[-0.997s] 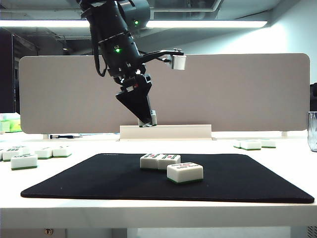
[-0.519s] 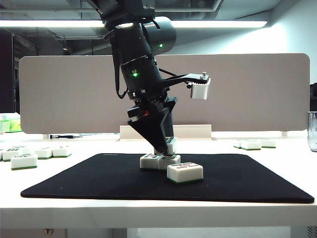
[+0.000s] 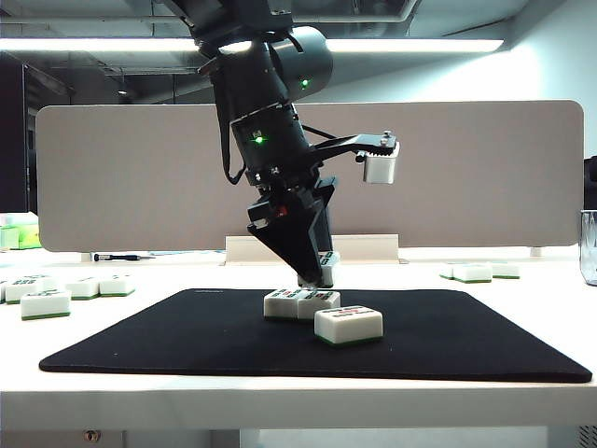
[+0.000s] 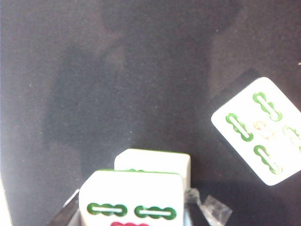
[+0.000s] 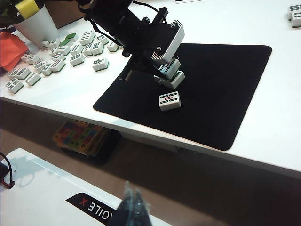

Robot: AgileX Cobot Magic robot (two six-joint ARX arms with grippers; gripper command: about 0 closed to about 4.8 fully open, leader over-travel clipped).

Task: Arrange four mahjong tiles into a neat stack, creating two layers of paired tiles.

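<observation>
Left arm slants down from up high, wrist angled, left pincer (image 3: 317, 277) pointing at the black mat (image 3: 140, 336) w/ its wrist cam sticking out to the side. Pincer's clamped on a held tile (image 3: 326, 266), carried just above the mat, face out toward the wrist cam: green bars and a bit of red on it in the left wrist view (image 4: 130, 200). Right under the pincer tips, a tile pair (image 3: 300, 303) lies side by side flat on the mat; can't tell if the held tile touches them, looks just clear. From the left wrist cam only one of that pair shows, peeking out behind the held tile (image 4: 155, 162). A loose fourth tile (image 3: 348, 324) lies flat near the pincer, toward the mat's front edge, apart from the pair. Spare tiles (image 3: 56, 294) scattered on the white table (image 3: 280, 392), well off to the pincer's side. Right pincer (image 5: 133, 205): only blurred tips at the frame edge, hanging out in front of the table, well apart from the mat; closed, holding nothing.
</observation>
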